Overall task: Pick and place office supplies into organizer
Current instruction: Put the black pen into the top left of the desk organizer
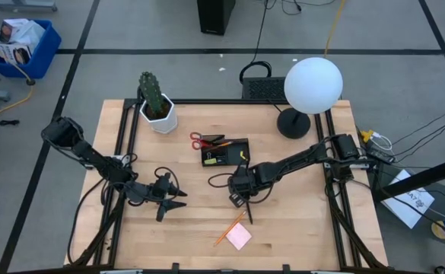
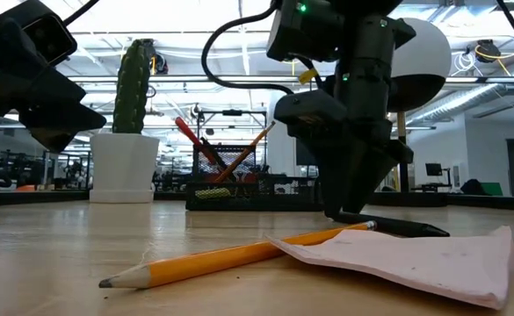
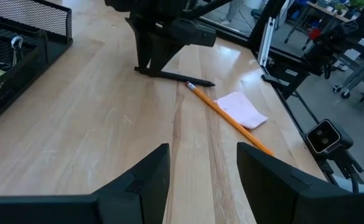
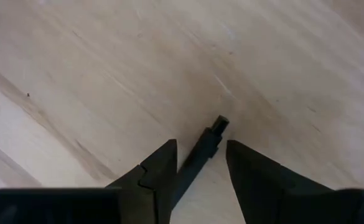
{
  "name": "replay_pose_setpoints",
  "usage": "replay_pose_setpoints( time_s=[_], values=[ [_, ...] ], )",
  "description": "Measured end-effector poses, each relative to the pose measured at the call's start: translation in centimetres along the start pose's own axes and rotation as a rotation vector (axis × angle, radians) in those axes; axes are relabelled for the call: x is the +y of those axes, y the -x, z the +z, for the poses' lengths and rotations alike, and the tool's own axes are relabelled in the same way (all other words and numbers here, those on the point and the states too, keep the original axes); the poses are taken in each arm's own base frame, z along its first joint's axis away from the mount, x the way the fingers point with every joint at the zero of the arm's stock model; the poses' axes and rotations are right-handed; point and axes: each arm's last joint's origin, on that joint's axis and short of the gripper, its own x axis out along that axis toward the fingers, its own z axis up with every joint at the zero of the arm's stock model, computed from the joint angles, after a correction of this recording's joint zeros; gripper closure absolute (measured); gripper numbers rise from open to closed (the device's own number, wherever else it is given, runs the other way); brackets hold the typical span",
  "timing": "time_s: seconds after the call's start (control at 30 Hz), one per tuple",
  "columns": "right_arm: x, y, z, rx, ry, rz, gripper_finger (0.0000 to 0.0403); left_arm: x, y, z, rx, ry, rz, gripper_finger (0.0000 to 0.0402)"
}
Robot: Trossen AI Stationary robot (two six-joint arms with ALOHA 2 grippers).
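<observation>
Black pen (image 4: pixel 201 151) lies on wood between the right hand's (image 4: pixel 201 163) parted fingers, ungripped.

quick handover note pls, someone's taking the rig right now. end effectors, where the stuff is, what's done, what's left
Right end effector: down at the table near its centre, open fingers straddling a black pen, not closed on it yet.
Left end effector: open, empty, waiting low over the table's left half.
Organizer: toward the back, near the cactus pot; red-handled scissors already in it, along with a few small items I can't identify.
Left: the pen, then the orange pencil and pink sticky-note pad, lying together near the front edge.
</observation>
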Motion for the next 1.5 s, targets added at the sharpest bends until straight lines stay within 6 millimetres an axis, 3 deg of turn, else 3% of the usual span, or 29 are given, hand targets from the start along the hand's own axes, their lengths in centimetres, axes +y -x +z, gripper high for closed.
replay_pose_setpoints(
  time_s=[0.2, 0.57, 1.0, 1.5],
  values=[
    [0.0, -0.8, -0.2, 0.007, 0.021, -0.017, 0.0283, 0.0, 0.0, 0.0, 0.000, 0.002, 0.000, 0.0213],
    [-0.2, -1.0, -0.4, -0.033, 0.131, -0.079, 0.0385, 0.0, 0.0, 0.0, 0.000, 0.002, 0.000, 0.0213],
    [0.7, -0.1, 0.5, -0.223, 0.200, -0.034, 0.0383, 0.0, 0.0, 0.0, 0.001, -0.002, 0.001, 0.0213],
    [3.1, 4.2, 2.9, -0.623, 0.302, 0.168, 0.0384, 0.0, 0.0, 0.0, 0.002, -0.003, 0.001, 0.0213]
  ],
)
